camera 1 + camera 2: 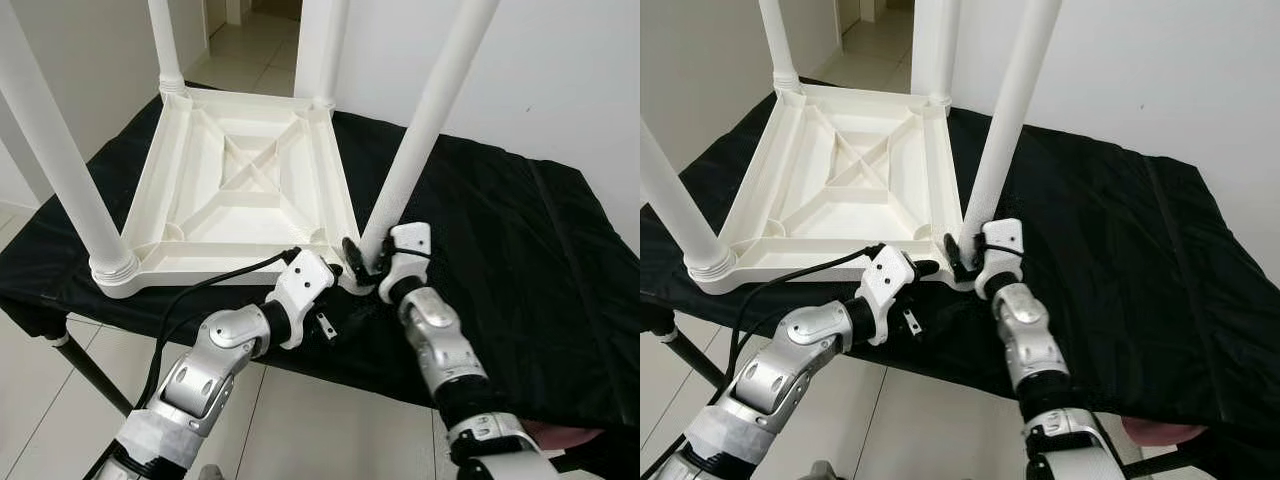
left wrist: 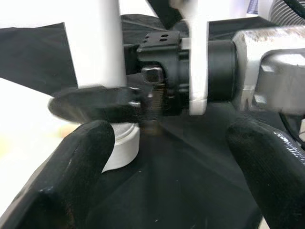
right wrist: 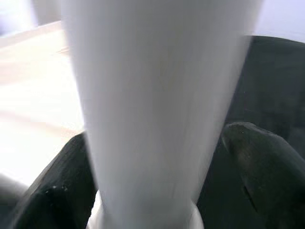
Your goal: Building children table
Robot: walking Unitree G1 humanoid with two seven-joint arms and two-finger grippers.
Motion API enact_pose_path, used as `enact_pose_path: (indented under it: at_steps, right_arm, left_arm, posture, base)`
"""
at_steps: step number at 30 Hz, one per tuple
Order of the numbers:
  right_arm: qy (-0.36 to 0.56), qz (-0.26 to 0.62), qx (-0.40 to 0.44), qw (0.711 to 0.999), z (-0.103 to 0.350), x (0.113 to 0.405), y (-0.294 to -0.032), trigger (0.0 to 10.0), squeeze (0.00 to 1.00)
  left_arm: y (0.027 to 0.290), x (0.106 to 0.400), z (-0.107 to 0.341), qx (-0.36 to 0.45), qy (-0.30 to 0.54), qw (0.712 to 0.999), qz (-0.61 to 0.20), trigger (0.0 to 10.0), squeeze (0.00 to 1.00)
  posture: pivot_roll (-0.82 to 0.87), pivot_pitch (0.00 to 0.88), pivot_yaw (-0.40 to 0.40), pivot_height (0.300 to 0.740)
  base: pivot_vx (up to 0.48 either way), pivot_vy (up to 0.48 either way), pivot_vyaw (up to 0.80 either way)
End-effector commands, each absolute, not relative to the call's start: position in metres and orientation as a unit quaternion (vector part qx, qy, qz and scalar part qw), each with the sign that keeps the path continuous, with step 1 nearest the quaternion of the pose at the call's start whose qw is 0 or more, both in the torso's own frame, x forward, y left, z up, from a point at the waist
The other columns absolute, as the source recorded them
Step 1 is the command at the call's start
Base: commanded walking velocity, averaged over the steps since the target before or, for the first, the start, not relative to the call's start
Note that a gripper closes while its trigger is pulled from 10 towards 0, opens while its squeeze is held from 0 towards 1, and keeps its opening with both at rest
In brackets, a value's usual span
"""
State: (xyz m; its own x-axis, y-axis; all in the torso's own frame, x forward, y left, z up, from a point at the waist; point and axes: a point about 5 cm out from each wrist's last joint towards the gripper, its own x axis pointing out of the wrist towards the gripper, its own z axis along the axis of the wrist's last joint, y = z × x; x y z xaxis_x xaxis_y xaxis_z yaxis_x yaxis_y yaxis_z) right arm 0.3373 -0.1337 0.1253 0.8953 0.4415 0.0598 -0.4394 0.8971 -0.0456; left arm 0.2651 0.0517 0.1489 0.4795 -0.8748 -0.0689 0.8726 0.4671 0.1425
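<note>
White plastic table point(image 1: 240, 190) upside down, four legs up; right pincer point(image 1: 365, 262) open around near leg point(image 1: 425, 120); left pincer point(image 1: 345, 272) apart.

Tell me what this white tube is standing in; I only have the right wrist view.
Observer: It is a leg set in the near right corner of an upside-down white tabletop.
Operator: What is the tabletop lying on?
Observer: A black cloth over a work table.
Operator: Are the other legs in?
Observer: Yes, three more stand upright in the other corners.
Operator: Where is the other arm?
Observer: The left gripper sits open at the near edge, next to the right gripper, which stands open around the leg just above its base.
</note>
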Motion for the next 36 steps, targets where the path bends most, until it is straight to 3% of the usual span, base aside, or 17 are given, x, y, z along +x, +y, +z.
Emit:
enact_pose_path:
  at_steps: [1, 7, 19, 20, 22, 24, 36]
  right_arm:
    - [-0.027, 0.239, -0.019, 0.97, 0.12, 0.335, -0.146, 10.0, 0.0]
    - [-0.011, 0.3, -0.056, 0.952, 0.124, 0.343, -0.159, 10.0, 0.0]
    - [0.015, 0.382, -0.067, 0.922, 0.121, 0.351, -0.137, 10.0, 0.0]
    - [0.022, 0.392, -0.066, 0.917, 0.117, 0.35, -0.133, 4.7, 0.0]
    - [0.027, 0.398, -0.066, 0.915, 0.114, 0.35, -0.131, 4.7, 0.0]
    - [0.034, 0.408, -0.067, 0.91, 0.11, 0.349, -0.127, 0.0, 0.0]
    - [0.022, 0.378, -0.031, 0.925, 0.112, 0.352, -0.136, 0.0, 0.0]
  left_arm:
    - [0.05, 0.264, 0.148, 0.08, -0.008, 0.853, -0.515, 10.0, 0.0]
    - [0.048, 0.264, 0.149, 0.082, -0.009, 0.851, -0.519, 10.0, 0.0]
    - [0.049, 0.265, 0.151, 0.085, -0.01, 0.848, -0.522, 10.0, 0.0]
    - [0.049, 0.265, 0.151, 0.085, -0.01, 0.848, -0.522, 10.0, 0.0]
    - [0.049, 0.265, 0.151, 0.085, -0.01, 0.849, -0.522, 10.0, 0.0]
    - [0.05, 0.265, 0.151, 0.084, -0.009, 0.849, -0.522, 10.0, 0.0]
    - [0.048, 0.268, 0.155, 0.085, -0.013, 0.849, -0.521, 10.0, 0.0]
  posture:
    - [0.02, 0.0, -0.112, 0.74]
    - [0.02, 0.0, -0.103, 0.74]
    - [0.01, 0.0, -0.088, 0.74]
    - [0.01, 0.0, -0.087, 0.74]
    - [0.01, 0.0, -0.087, 0.74]
    - [0.01, 0.0, -0.083, 0.74]
    - [0.02, 0.0, -0.091, 0.74]
  base:
    - [0.0, 0.0, 0.0]
    - [0.0, 0.0, 0.0]
    - [0.0, 0.0, 0.0]
    - [0.0, 0.0, 0.0]
    - [0.0, 0.0, 0.0]
    - [0.0, 0.0, 0.0]
    - [0.0, 0.0, 0.0]
